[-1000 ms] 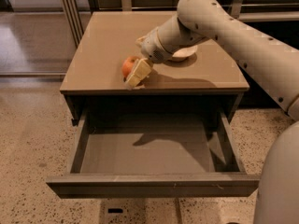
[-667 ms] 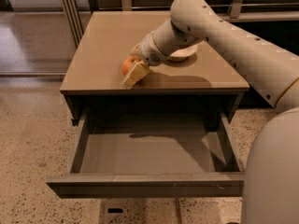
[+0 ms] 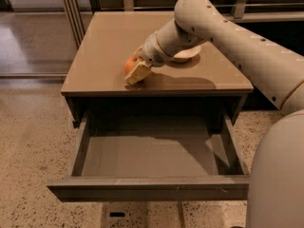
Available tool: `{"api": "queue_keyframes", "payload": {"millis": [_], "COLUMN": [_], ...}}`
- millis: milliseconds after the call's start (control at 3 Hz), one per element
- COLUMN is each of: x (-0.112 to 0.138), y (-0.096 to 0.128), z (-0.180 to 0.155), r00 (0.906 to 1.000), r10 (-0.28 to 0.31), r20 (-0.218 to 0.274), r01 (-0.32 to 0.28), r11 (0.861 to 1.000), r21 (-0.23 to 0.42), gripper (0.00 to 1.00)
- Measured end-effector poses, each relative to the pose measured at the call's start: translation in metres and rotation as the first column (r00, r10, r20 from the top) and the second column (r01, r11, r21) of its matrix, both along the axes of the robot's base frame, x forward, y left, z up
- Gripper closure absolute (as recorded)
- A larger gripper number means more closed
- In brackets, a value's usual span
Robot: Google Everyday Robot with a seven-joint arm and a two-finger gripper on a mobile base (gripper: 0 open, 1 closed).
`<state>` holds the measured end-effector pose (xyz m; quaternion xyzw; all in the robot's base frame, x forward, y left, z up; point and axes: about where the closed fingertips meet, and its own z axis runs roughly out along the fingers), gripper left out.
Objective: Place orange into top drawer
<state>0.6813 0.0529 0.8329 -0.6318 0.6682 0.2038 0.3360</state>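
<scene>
step: pick-up; small round orange fruit point(image 3: 129, 64) not yet in the wide grey-brown top drawer point(image 3: 147, 188), which is open.
orange: on brown bench point(image 3: 104, 42), above drawer's left half.
gripper point(image 3: 137, 72): against the orange; jaws' grip can't tell.
arm: cream arm point(image 3: 228, 37) reaches from drawer's right, wrist angled down.
next: likely confirm hold, lift, carry over drawer.

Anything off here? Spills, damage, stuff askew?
Nothing stands out. The gripper is at the orange on the cabinet top, the bowl sits upright, and the top drawer is open, square, undamaged.
</scene>
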Motion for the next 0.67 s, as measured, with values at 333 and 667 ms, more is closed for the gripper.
{"api": "queue_keyframes", "payload": {"millis": [333,667], "x": [-0.010,-0.036], "y": [0.001,0.001], "z": [0.001,0.008], "r00": [0.9998,0.9980], "r10": [0.016,0.061], "r20": [0.007,0.018], "r01": [-0.016,-0.062], "r11": [0.999,0.995], "r21": [0.034,0.075], "gripper": [0.99,1.00]}}
